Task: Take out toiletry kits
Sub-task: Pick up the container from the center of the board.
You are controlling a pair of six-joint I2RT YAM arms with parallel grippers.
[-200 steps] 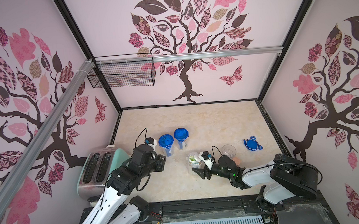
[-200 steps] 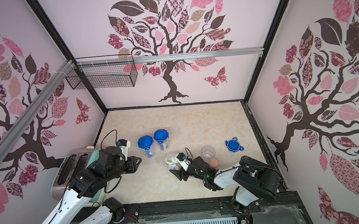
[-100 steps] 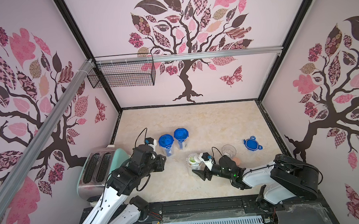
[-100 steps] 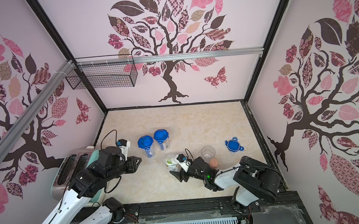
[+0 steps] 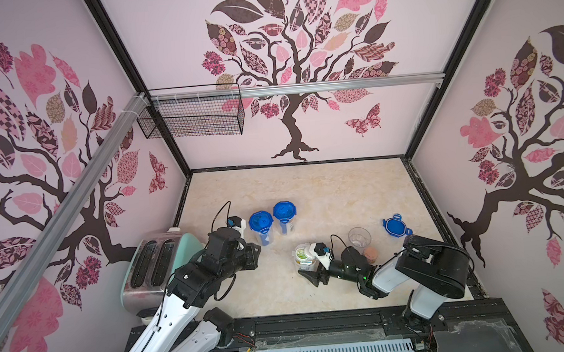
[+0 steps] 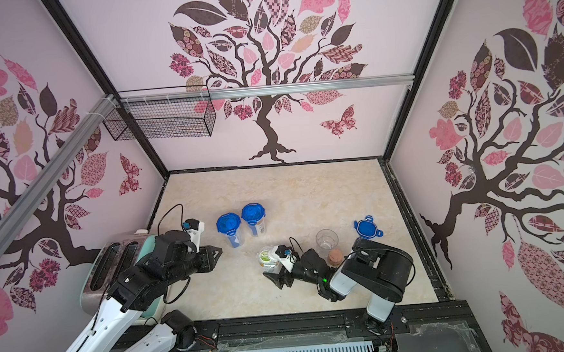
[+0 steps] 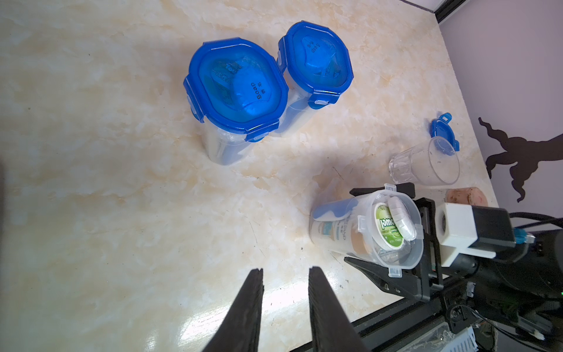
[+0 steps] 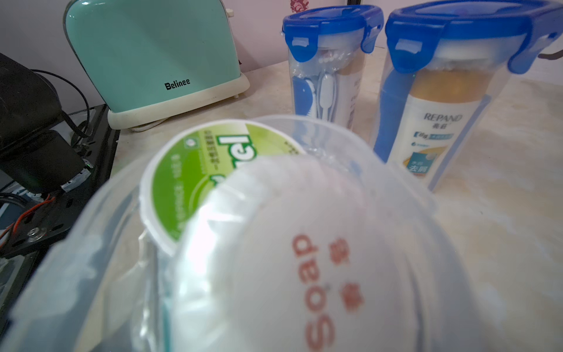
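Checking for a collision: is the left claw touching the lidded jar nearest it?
Apart. The left wrist view shows bare table between the left claw and the nearest lidded jar.

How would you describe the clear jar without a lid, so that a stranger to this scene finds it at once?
Start at the mint-green toaster at the table's left edge and go right, past the two blue-lidded jars. The third clear jar stands between the right gripper's jaws. Only this one has no lid, so a green-labelled tub and a white soap tub show at its mouth.
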